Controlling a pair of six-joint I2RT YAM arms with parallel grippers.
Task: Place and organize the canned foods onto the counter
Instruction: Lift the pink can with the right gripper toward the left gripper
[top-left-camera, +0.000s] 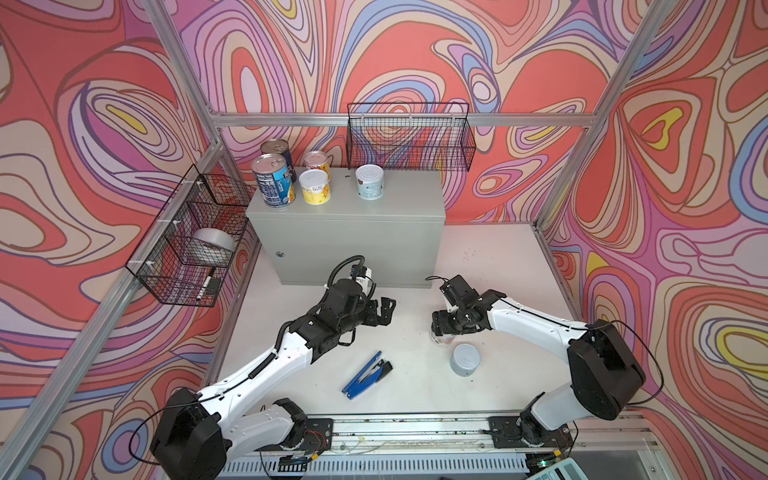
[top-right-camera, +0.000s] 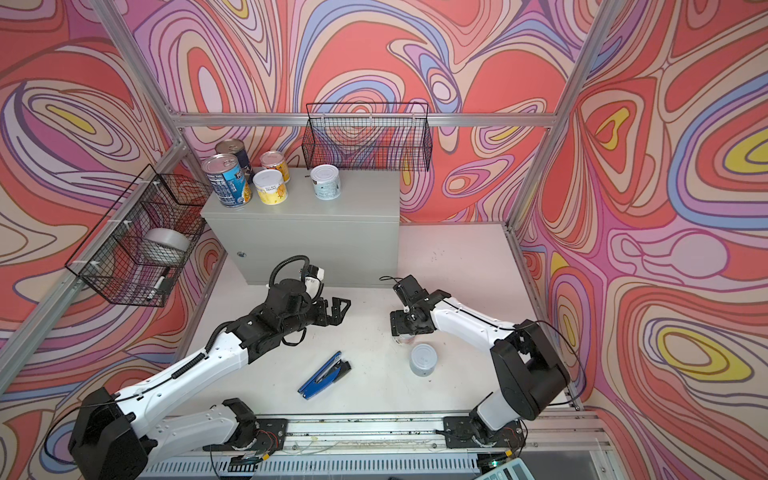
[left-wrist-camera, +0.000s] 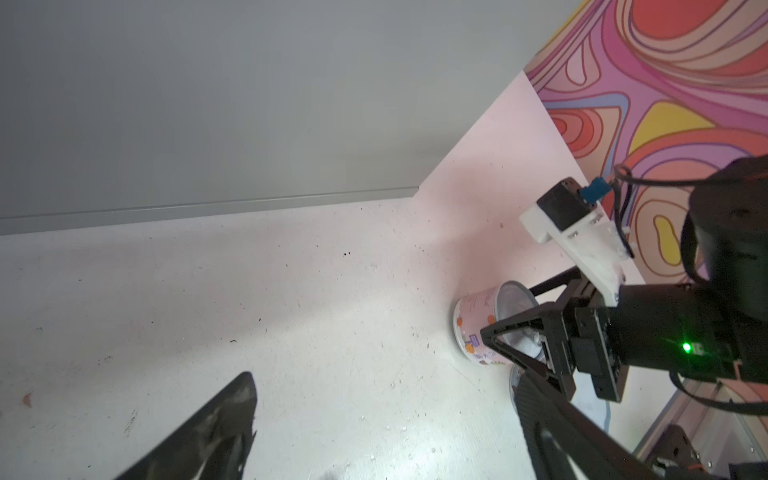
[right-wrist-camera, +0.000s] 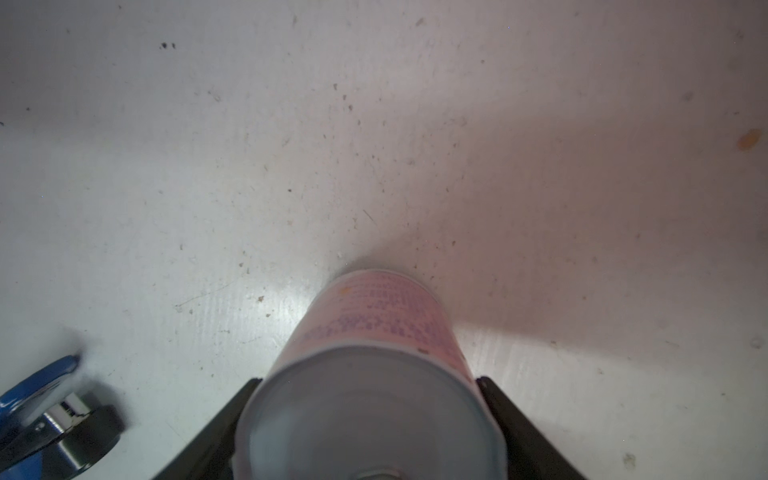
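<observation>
Four cans (top-left-camera: 273, 183) cluster on the cabinet's (top-left-camera: 345, 245) left end, a fifth can (top-left-camera: 369, 181) to their right. On the bench (top-left-camera: 490, 257) before it, a sixth can (top-left-camera: 465, 359) stands beside a seventh can (right-wrist-camera: 374, 324), the stapler (top-left-camera: 368, 375) left of both.

The grey cabinet (top-left-camera: 345, 232) is smooth, matt painted metal, and the tall can (top-left-camera: 272, 180) has a shiny bare-metal top. The white table (right-wrist-camera: 374, 145) is dull, scuffed and speckled; the pink can (right-wrist-camera: 376, 320) wears a matt paper-like label.

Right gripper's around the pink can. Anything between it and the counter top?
Nothing visible. Table between pink can and counter is bare; counter's right end is free. Wire basket hangs above its back edge.
</observation>
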